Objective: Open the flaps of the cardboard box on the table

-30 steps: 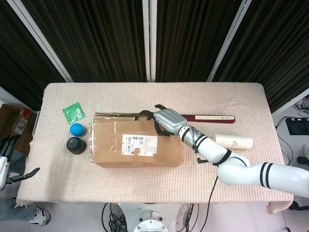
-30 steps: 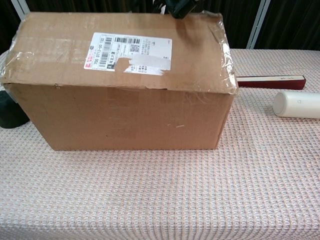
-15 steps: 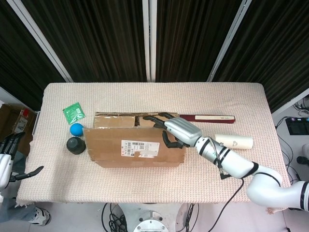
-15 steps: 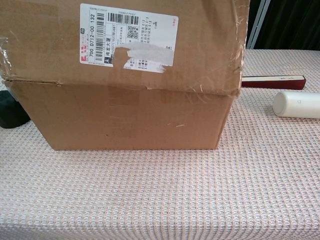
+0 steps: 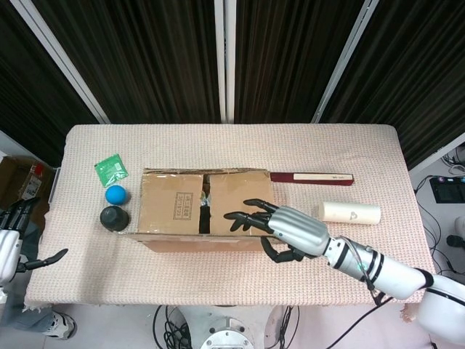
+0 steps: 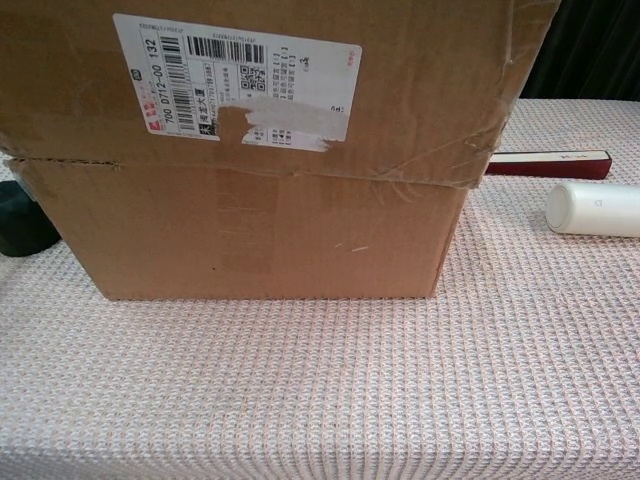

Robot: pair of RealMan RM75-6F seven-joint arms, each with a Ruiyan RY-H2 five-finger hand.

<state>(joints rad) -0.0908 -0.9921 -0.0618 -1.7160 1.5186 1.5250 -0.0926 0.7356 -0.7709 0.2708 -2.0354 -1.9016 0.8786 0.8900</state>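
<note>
Green packet [image 5: 111,171], blue ball [image 5: 115,194], white cylinder [image 5: 352,213].

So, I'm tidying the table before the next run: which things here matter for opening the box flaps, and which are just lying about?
Part of the job:
cardboard box
right robot hand, at the near flap

Just lying about:
blue ball
black cap
green packet
white tube
dark red stick

Head cam is looking almost straight down from high up, taking in the whole table [image 5: 349,153]. Chest cam is sitting low and close, facing the cardboard box [image 6: 260,215]; both are catching it.
</note>
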